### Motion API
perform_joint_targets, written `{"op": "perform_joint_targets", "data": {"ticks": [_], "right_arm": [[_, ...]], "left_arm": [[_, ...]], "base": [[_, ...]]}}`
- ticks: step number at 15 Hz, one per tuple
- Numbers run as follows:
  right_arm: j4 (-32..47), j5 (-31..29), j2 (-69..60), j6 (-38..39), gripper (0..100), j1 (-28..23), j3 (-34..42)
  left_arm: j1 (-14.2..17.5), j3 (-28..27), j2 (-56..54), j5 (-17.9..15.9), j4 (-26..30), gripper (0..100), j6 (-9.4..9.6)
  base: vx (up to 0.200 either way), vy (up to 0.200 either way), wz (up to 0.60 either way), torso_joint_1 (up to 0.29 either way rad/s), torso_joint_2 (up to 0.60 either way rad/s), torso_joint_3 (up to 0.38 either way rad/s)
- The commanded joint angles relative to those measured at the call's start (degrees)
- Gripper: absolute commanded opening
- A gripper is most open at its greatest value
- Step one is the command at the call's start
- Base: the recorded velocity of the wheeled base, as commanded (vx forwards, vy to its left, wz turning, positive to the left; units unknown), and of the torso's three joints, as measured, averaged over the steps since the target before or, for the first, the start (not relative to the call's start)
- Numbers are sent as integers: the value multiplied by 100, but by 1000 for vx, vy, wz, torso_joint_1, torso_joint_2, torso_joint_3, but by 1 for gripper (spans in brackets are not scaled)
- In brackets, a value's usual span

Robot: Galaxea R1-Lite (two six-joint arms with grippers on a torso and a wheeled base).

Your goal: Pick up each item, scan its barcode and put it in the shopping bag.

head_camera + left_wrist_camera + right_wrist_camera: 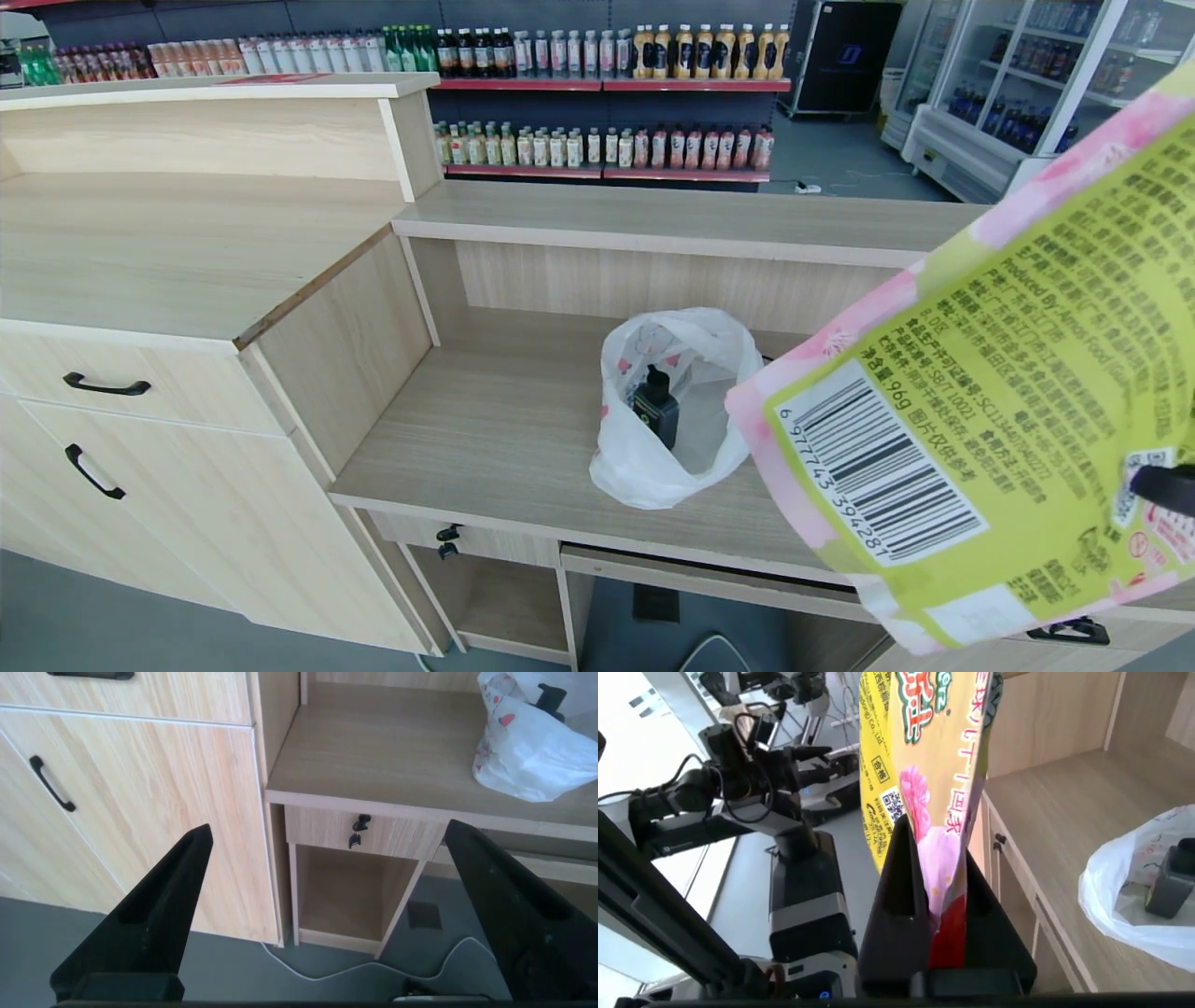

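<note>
Green snack packet (1008,420) (barcode showing), shopping bag (635,467)

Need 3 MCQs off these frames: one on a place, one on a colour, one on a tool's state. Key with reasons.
1. Where is the shopping bag?
A) on the floor
B) on the low desk top
C) inside a drawer

2. What colour is the snack packet around its barcode?
A) blue
B) black
C) green with pink edges

3. What state is the left tool in?
A) open and empty
B) shut on the packet
C) shut on the bag

Key:
1 B: the bag stands on the wooden surface below the counter ledge.
2 C: the head view shows a green printed field with a pink border.
3 A: the left wrist view shows it spread wide with nothing held.
</note>
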Motion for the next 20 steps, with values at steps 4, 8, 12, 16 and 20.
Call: {"op": "perform_joint_targets", "data": {"ticks": [4,8,12,16,20], "right_arm": [[-757,-503,770,-1312,0,-1431,187],[-1688,-521,1754,-5100,0,-4129,916],[-1811,-486,2255,-6401,0,-4946,661],[-1820,-547,2361,-7500,0,-5025,661],[-1785,-969,2413,-7966,0,-4955,652]], "left_arm": [[0,0,-2,0,0,100,0],[0,0,-2,0,0,100,0],[0,0,-2,0,0,100,0],[0,0,-2,0,0,100,0],[0,0,-2,0,0,100,0]], "base": [[0,0,0,0,0,0],[0,0,0,0,0,0],[0,0,0,0,0,0],[0,0,0,0,0,0],[0,0,450,-1,2,3]]}}
